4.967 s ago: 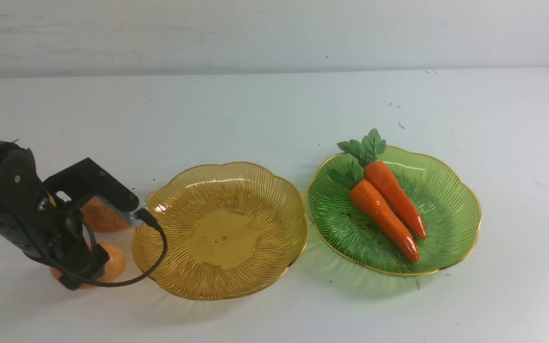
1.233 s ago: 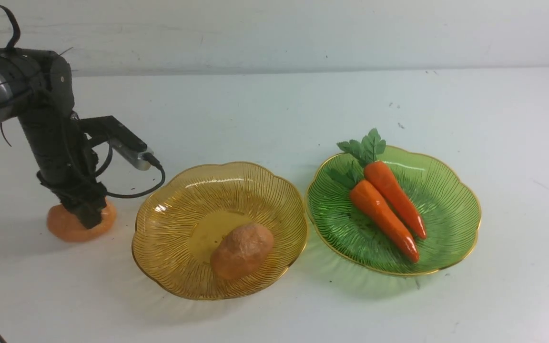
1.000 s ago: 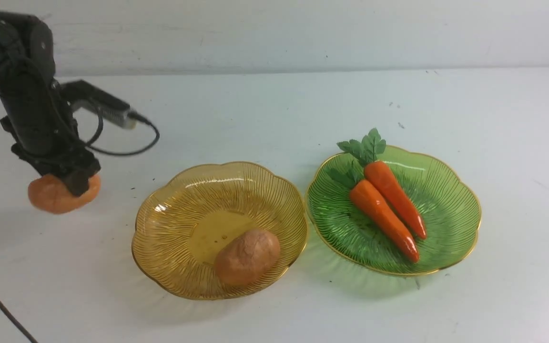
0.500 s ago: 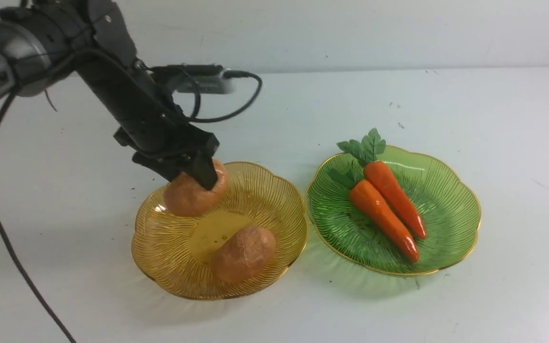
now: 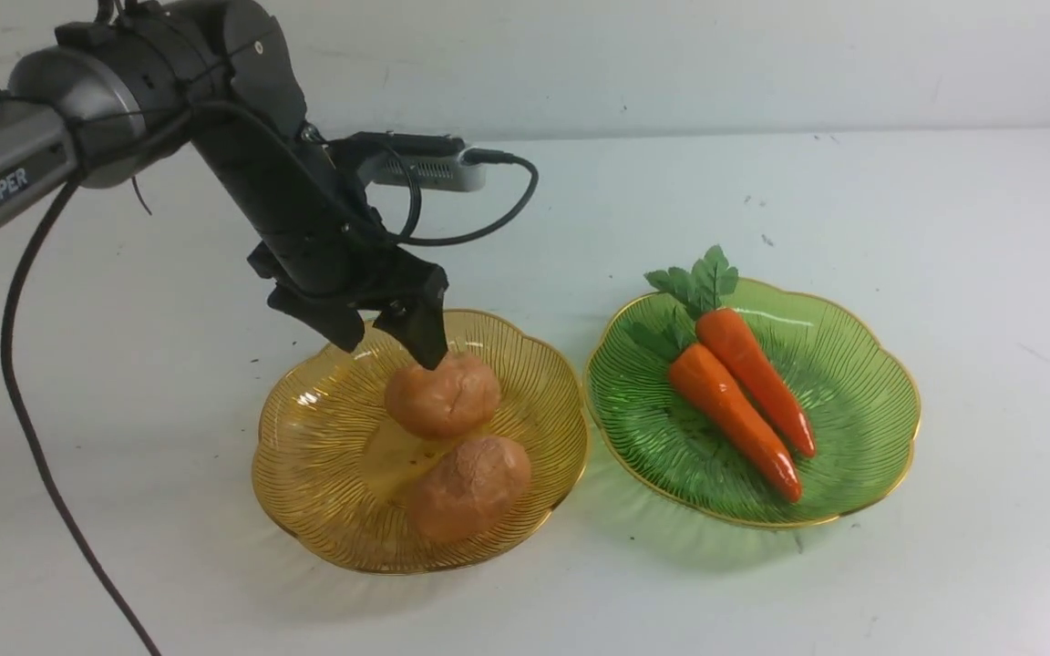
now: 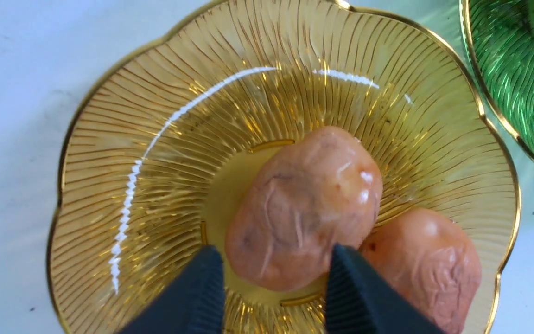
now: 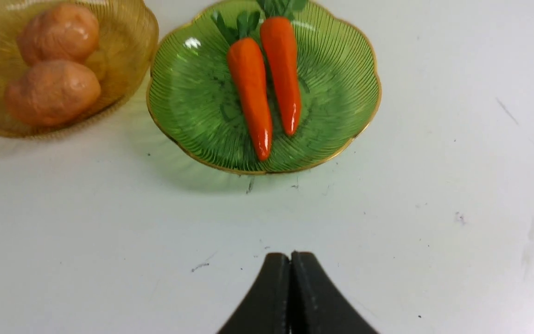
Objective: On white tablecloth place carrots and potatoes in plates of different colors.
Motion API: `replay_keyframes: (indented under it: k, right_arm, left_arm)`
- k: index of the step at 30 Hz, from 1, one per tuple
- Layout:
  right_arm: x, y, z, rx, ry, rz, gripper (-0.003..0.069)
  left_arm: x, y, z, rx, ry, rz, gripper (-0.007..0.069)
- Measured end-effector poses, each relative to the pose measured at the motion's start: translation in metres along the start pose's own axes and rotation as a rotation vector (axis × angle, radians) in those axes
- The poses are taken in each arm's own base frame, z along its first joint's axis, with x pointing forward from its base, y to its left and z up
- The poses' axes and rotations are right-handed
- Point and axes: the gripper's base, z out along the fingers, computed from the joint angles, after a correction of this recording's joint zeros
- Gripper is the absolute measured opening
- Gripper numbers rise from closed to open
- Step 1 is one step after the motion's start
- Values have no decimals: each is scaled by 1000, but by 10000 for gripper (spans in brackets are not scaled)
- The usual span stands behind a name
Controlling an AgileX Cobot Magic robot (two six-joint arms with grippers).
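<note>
On the white tablecloth [image 5: 853, 191], the amber-yellow plate [image 5: 306, 492] holds both potatoes: one [image 5: 442, 394] at its middle, leaning on the other [image 5: 470, 487] nearer the front rim. My left gripper [image 5: 390, 351] hangs just above the middle potato, open, its fingertips [image 6: 202, 278] apart on either side of that potato's near end [image 6: 304, 208]. The green plate [image 5: 853, 383] holds two carrots [image 5: 730, 410] [image 5: 757, 378] side by side, leaves pointing away. My right gripper [image 7: 290, 254] is shut and empty over bare cloth in front of the green plate [image 7: 341, 93]; it is out of the front view.
The two plates stand almost rim to rim at the table's middle. The left arm's black cable [image 5: 33, 437] trails down over the left side of the cloth. A pale wall [image 5: 671, 55] closes the back.
The left gripper carried the second potato from the cloth at the left over to the amber plate and opened; the potato now lies in the plate beside the first.
</note>
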Motion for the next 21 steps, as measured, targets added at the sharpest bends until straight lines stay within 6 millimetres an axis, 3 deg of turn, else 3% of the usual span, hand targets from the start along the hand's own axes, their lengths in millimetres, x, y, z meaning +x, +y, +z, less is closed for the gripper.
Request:
replay_keyframes:
  k: [3, 6, 12, 21]
  right_arm:
    - [19, 2, -17, 7, -121, -10, -15]
    - [37, 2, -15, 18, -255, -20, -15]
    - [59, -1, 23, 18, -487, 9, -15]
    - [58, -1, 25, 21, -532, 15, -15]
  left_arm:
    - [0, -2, -12, -15, -23, 12, 105]
    - [1, -5, -23, -22, -46, 19, 22]
    - [1, -6, -27, -25, -54, 23, -3]
    - [1, -6, -27, -27, -54, 23, -3]
